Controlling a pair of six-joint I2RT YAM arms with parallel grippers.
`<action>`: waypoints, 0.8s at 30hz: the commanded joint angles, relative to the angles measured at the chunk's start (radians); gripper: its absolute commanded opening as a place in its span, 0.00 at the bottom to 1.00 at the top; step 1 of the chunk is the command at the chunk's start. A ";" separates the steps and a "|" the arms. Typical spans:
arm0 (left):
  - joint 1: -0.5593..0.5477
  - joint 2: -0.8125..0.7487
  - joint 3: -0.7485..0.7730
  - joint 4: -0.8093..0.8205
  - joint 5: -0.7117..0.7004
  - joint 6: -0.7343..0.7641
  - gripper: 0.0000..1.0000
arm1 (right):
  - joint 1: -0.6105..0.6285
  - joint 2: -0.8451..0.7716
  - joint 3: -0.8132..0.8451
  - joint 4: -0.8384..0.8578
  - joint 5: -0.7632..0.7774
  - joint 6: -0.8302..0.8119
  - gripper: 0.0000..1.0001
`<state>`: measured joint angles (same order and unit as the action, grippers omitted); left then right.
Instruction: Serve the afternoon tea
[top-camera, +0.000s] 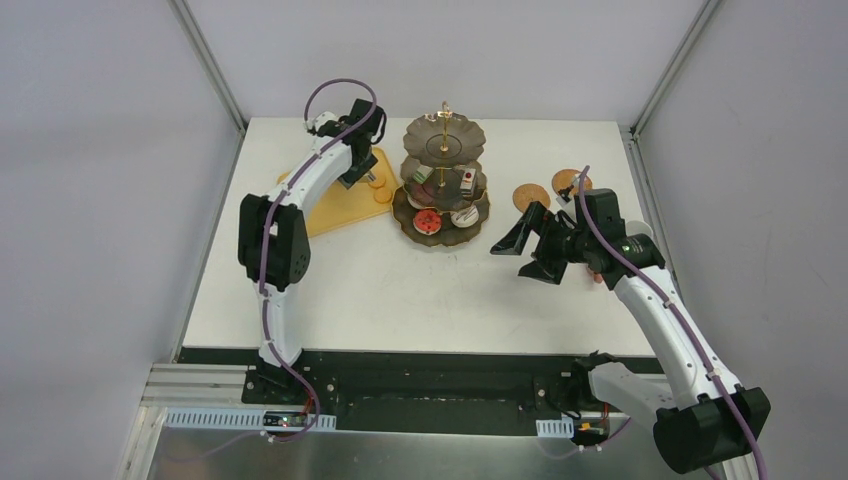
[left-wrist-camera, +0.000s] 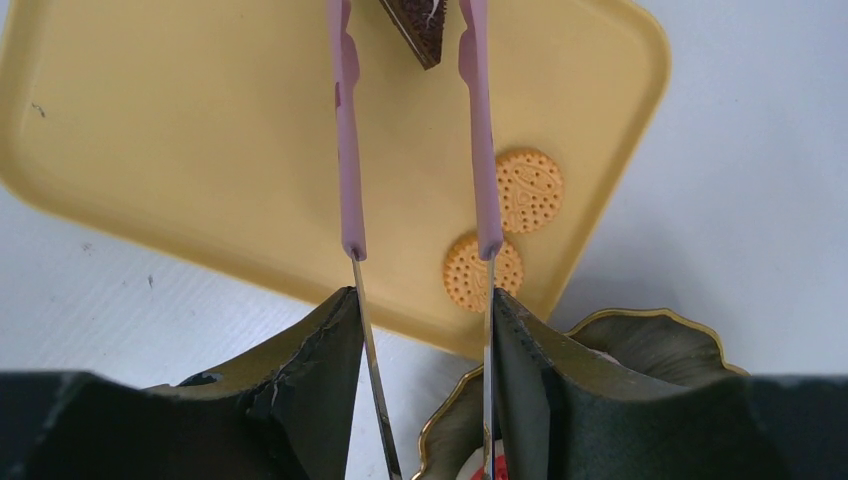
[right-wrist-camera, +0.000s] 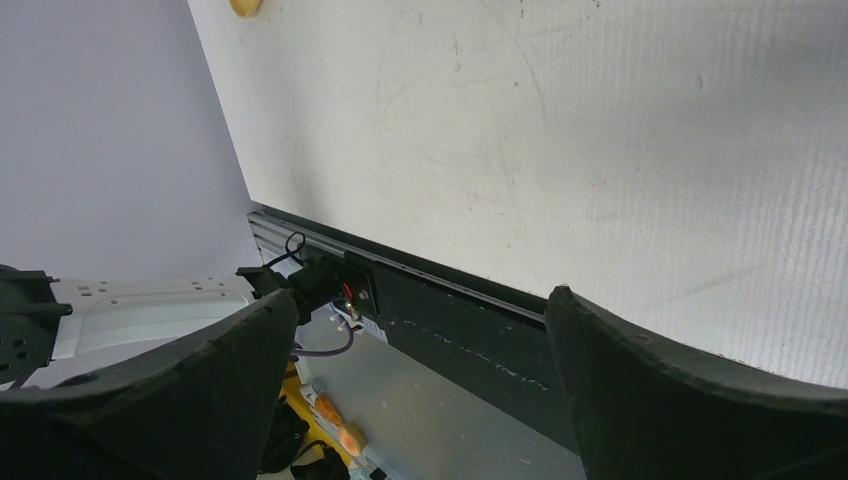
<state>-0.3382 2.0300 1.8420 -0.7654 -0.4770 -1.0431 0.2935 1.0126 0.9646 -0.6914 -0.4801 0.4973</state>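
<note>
The dark three-tier stand (top-camera: 443, 185) with its gold rod stands at the table's back middle, with small cakes on its lower tiers. My left gripper (top-camera: 358, 165) is over the yellow tray (top-camera: 335, 205), holding pink-tipped metal tongs (left-wrist-camera: 347, 150). The tongs are open around a dark brown cake wedge (left-wrist-camera: 420, 25) on the tray (left-wrist-camera: 200, 130). Two orange cookies (left-wrist-camera: 529, 190) lie on the tray near its corner. The stand's gold-edged rim (left-wrist-camera: 650, 340) shows at lower right. My right gripper (top-camera: 515, 258) is open and empty above the table, right of the stand. Two woven coasters (top-camera: 531, 196) lie behind it. The cups are hidden.
The table's left and right edges meet grey walls and metal posts. In the right wrist view my gripper (right-wrist-camera: 420, 300) looks across bare white table toward the black front rail (right-wrist-camera: 450, 310) and the left arm's base.
</note>
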 joint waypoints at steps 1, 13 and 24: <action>0.020 0.016 0.038 0.003 -0.020 -0.044 0.48 | 0.006 -0.006 0.006 0.022 -0.009 0.003 0.99; 0.046 0.093 0.108 -0.026 -0.012 -0.051 0.45 | 0.012 -0.003 -0.004 0.031 -0.014 0.005 0.99; 0.053 0.077 0.131 -0.036 -0.041 0.014 0.23 | 0.012 -0.003 0.001 0.029 -0.009 0.003 0.99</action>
<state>-0.2932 2.1395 1.9350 -0.7746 -0.4778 -1.0618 0.3000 1.0126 0.9646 -0.6846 -0.4801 0.4973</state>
